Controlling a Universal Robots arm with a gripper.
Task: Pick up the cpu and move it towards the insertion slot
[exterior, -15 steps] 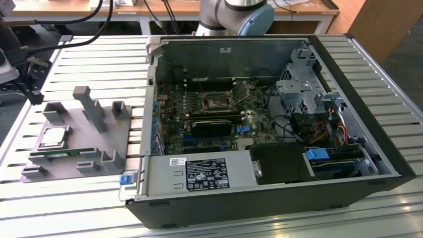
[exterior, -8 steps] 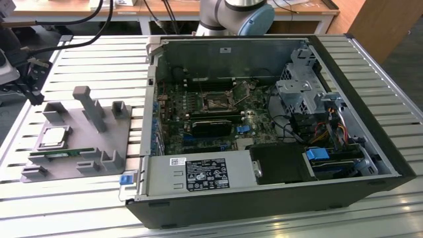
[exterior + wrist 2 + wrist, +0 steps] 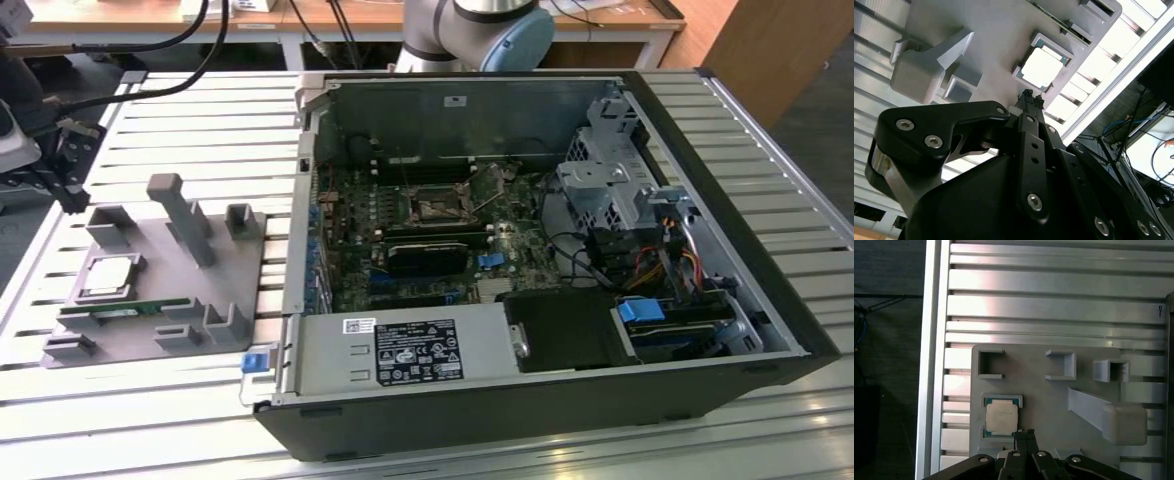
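Closed pincer (image 3: 1024, 434), fingertips together and gripping nothing, near the edge of the cpu (image 3: 1001, 418) lying flat in its pocket of the grey holder (image 3: 1054, 390) on the slatted metal surface (image 3: 1054, 300), well apart from the insertion slot (image 3: 437, 208) inside the open computer case (image 3: 534, 420).

Bright, even overhead light. The ribbed silver aluminium table (image 3: 160, 110) gleams around the grey plastic fixture plate (image 3: 247, 285), with white glare bands in both wrist views. In the second wrist view, the square silvery cpu (image 3: 1041, 67) on the plate washes out white. Beside the plate, the open black computer case (image 3: 534, 415) holds deep shadow.
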